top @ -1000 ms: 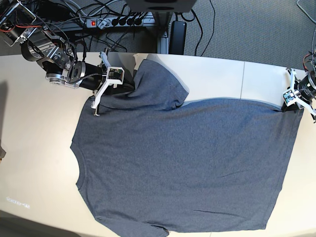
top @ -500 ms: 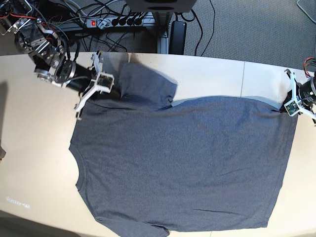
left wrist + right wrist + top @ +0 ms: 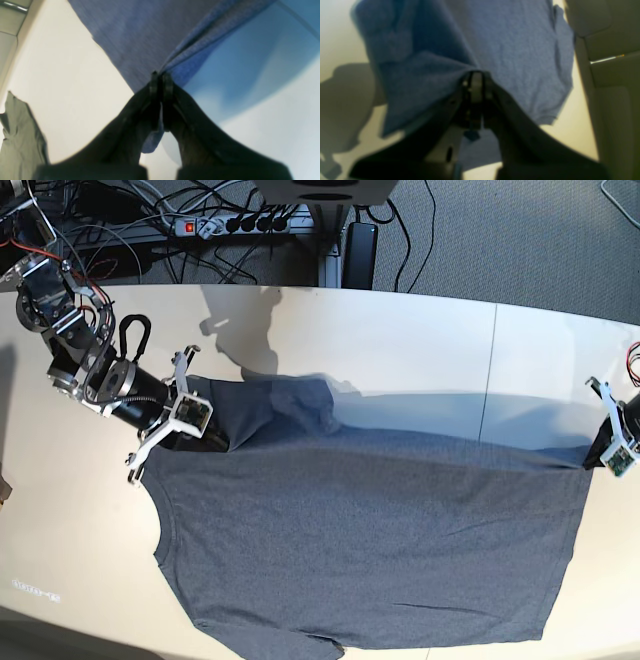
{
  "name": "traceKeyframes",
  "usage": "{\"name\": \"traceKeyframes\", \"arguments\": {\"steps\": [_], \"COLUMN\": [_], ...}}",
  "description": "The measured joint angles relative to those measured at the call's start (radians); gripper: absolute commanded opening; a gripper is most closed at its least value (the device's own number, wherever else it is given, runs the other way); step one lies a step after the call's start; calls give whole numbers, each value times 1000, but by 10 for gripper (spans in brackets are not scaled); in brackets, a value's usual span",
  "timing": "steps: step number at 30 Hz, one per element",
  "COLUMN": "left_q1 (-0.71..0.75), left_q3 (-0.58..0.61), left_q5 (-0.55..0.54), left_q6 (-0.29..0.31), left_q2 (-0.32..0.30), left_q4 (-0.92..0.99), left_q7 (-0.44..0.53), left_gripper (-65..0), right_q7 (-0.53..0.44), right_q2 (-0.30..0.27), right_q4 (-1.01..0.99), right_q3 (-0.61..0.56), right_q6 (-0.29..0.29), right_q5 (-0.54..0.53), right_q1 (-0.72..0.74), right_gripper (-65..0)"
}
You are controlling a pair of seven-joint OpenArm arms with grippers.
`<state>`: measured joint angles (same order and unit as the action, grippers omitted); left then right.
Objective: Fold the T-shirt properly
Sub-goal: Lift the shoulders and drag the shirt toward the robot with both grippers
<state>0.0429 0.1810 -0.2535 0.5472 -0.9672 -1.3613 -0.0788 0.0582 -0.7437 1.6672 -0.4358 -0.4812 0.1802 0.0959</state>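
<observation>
Cloth, soft and limp: the T-shirt (image 3: 370,540) lies spread across the pale counter (image 3: 420,345), plain grey-blue side up, neck toward the base view's left and hem toward its right. Its far edge is raised off the counter, with one sleeve bunched near the shoulder. Such fabric looks light, and will likely sag and crease wherever it is unsupported, so corners and seams are the best places to hold. The right claw (image 3: 476,75) is closed on a pinch of fabric at the shoulder by the sleeve. The left claw (image 3: 161,77) is closed on the far hem corner, fabric trapped between its tips. Behind the counter, a power strip (image 3: 235,222) and cables (image 3: 410,250) lie on the floor.
</observation>
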Motion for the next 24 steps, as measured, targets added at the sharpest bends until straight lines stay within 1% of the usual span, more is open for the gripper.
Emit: {"name": "traceKeyframes", "arguments": {"steps": [2,5,10,12,14,18,20,24], "left_q1": [-23,-58,-142,-178,-214,-292,-325,-368], "left_q3": [5,51,161,197,224,243,243,243], "left_q5": [-16,-16,8,31,49,57,56,63], "left_q6": [0,0,0,0,4,5,4,4], "left_q2": [0,-3,1,6,24,78,99,123], "left_q4": [0,0,7,35,87,221,272,310], "left_q7": [-3,-4,-4,-4,-3,-9,-9,-10], "left_gripper": [-650,-650,-650,-650,-650,-650,-650,-650], "right_q7": [3,3,6,6,6,7,5,2], "right_q2": [13,45,111,138,159,179,179,179], "right_q4": [-31,-96,-166,-187,-217,-283,-307,-368], "right_q3": [0,0,-3,-3,-4,-24,-45,-99], "right_q6": [0,-1,-2,-2,-2,-3,-5,-5], "right_q5": [-2,-1,1,0,-1,4,3,3], "right_q1": [25,58,113,137,166,221,250,314], "right_gripper": [-650,-650,-650,-650,-650,-650,-650,-650]}}
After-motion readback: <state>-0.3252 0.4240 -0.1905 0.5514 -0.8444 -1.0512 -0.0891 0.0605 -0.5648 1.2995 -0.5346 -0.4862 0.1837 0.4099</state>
